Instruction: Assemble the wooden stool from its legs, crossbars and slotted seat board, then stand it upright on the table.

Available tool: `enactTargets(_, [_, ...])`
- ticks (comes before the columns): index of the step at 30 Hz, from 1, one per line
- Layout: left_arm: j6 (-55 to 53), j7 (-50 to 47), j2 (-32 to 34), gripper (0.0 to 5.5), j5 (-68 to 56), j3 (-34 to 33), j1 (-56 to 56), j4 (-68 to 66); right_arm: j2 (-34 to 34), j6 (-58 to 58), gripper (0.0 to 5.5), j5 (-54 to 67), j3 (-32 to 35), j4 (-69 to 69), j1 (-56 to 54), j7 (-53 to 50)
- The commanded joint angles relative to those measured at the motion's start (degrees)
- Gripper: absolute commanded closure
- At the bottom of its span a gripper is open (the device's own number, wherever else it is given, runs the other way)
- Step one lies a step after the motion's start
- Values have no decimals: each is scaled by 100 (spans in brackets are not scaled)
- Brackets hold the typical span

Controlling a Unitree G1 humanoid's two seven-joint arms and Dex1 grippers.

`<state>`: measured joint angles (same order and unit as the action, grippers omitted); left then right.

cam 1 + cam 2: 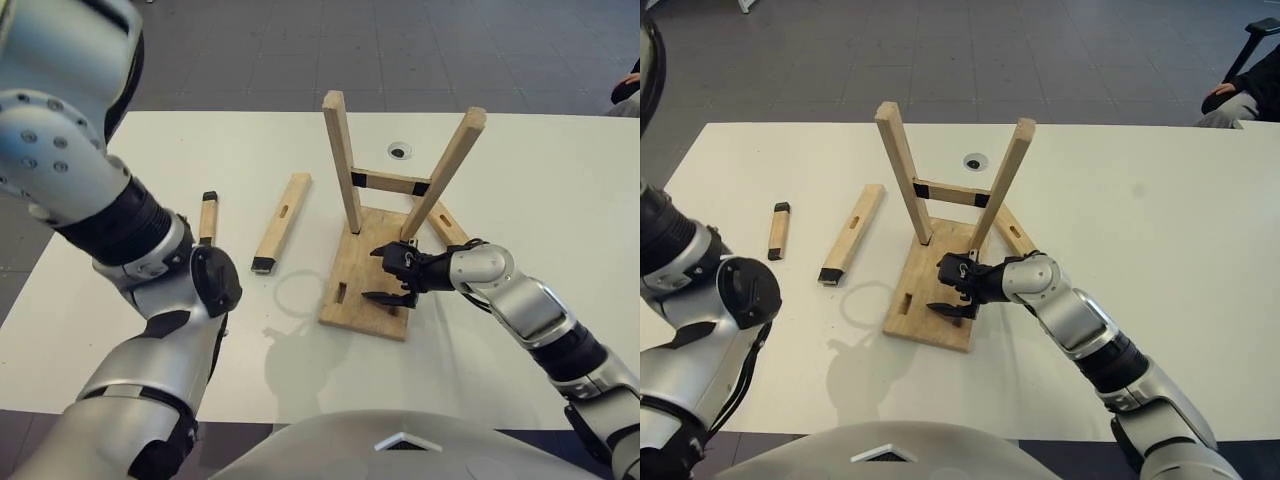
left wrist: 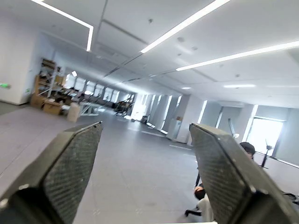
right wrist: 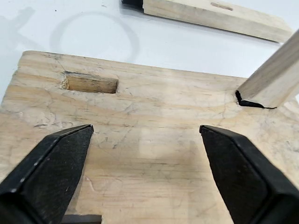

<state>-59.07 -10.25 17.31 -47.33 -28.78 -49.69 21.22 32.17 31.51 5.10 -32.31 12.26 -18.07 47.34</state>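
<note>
The left pincer (image 2: 145,128) points out into a large indoor hall, away from any work surface. Its two dark, textured fingers (image 2: 70,172) stand wide apart, and the room shows through the gap between them. Overhead runs a white ceiling (image 2: 140,42) crossed by long light strips (image 2: 187,22). A grey floor (image 2: 140,177) stretches back to a row of bright windows (image 2: 107,94), with shelving (image 2: 44,88) against the far wall.
</note>
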Motion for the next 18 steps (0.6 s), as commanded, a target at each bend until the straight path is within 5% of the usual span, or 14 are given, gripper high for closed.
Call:
enactTargets(1, [-490,49,484,204,323,-428,1942,168,329,343,126,-455,-203,-476,226,-9])
enactTargets(5, [-218,505,709,204,991,-309,3959,-181,504,512,126,-222,164,87,91,108])
enactTargets(11, [256,844,451,211,1450,216,4552,-586,-36,1748,107,597,1343,1522,-512,-245])
enactTargets(18, [694,1313,548,91,2032,920,4846,-1250,-549,3141,0,1632,2091,2762,-726,-684])
